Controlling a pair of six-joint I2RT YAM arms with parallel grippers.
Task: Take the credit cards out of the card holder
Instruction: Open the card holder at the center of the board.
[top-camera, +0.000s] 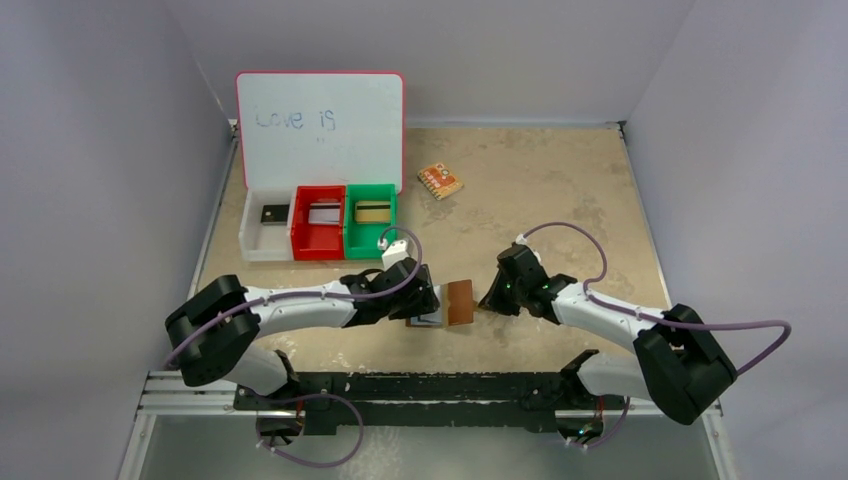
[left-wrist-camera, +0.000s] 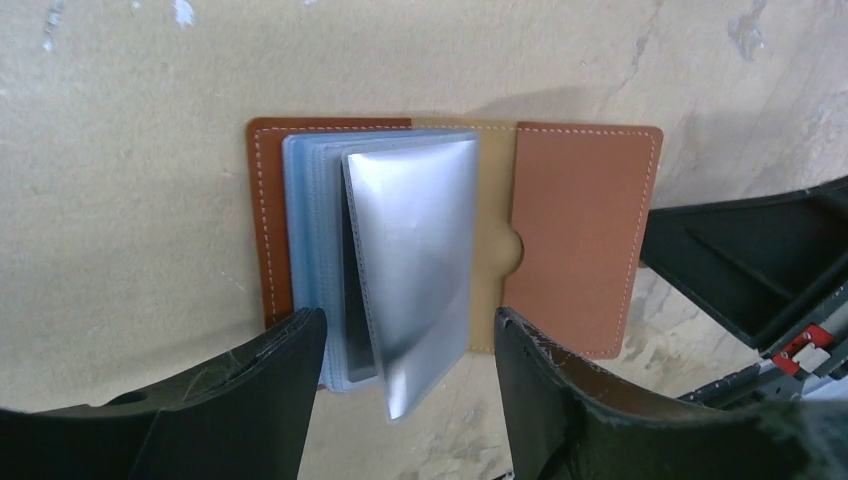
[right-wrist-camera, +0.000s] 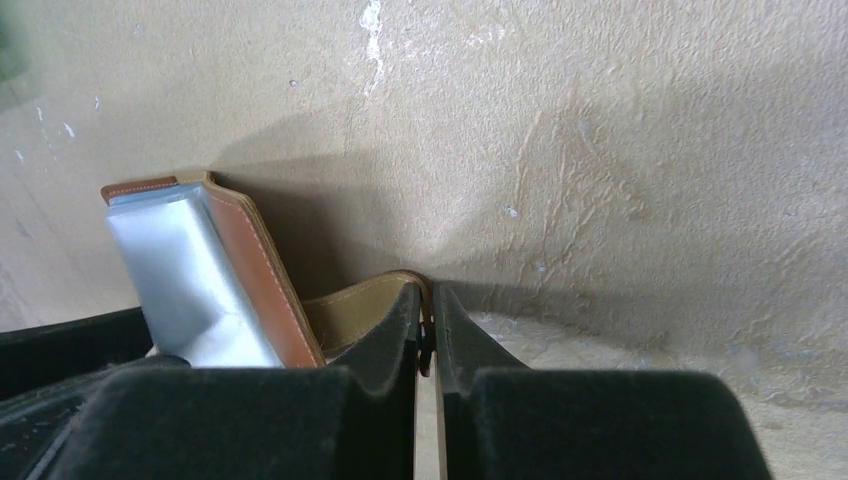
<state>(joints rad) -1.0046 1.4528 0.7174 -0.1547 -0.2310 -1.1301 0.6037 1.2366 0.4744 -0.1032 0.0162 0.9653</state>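
The brown card holder (left-wrist-camera: 580, 230) lies open on the table, its pale blue-grey pockets (left-wrist-camera: 410, 250) fanned up. A dark card edge (left-wrist-camera: 352, 300) shows between the pockets. My left gripper (left-wrist-camera: 408, 322) is open, with one finger on each side of the near end of the pocket stack. My right gripper (right-wrist-camera: 427, 300) is shut on the holder's tan snap tab (right-wrist-camera: 350, 305) and holds that flap (right-wrist-camera: 255, 270) up. In the top view the holder (top-camera: 459, 303) lies between the left gripper (top-camera: 428, 300) and the right gripper (top-camera: 490, 297). Single cards lie in the white bin (top-camera: 272, 213), the red bin (top-camera: 322, 213) and the green bin (top-camera: 372, 211).
The white (top-camera: 262, 243), red (top-camera: 316, 245) and green (top-camera: 368, 243) bins stand in a row at the back left, in front of a whiteboard (top-camera: 320, 125). An orange patterned packet (top-camera: 440, 180) lies behind the middle. Grey walls close in the table.
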